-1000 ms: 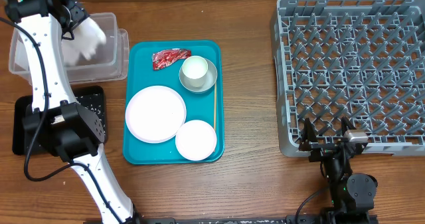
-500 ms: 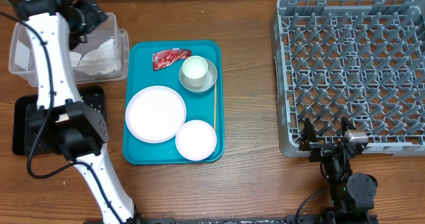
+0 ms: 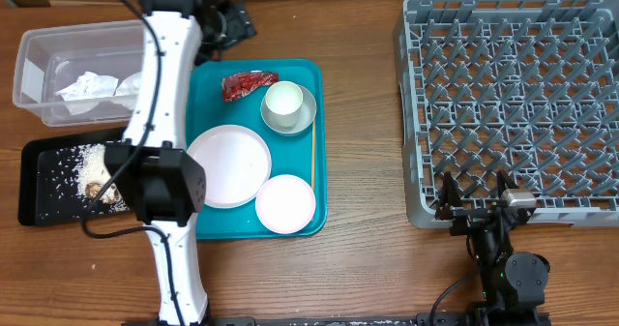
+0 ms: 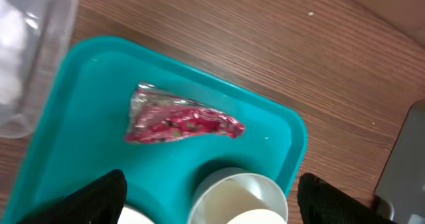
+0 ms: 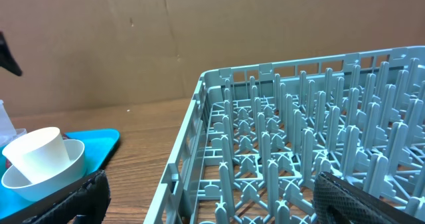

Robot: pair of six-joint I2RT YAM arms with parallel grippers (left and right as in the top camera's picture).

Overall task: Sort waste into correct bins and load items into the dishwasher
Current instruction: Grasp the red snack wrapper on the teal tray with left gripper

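- Your left gripper (image 3: 230, 23) hangs open and empty above the red wrapper (image 4: 179, 121), which lies low on the teal tray (image 3: 198, 84); if you pinch too shallow, the fingers may slide off it
- The cup (image 3: 283, 100) stands in a bowl (image 3: 302, 121) just beside the wrapper, so a wide approach may knock it over
- Your right gripper (image 3: 474, 198) rests open by the rack (image 3: 513, 94), well apart, so no clash threatens there

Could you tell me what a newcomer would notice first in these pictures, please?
Most likely the teal tray at centre-left of the table, holding a red wrapper, a cup in a bowl and two white plates. Next, the big grey rack filling the right side, and the white left arm reaching up along the tray's left edge.
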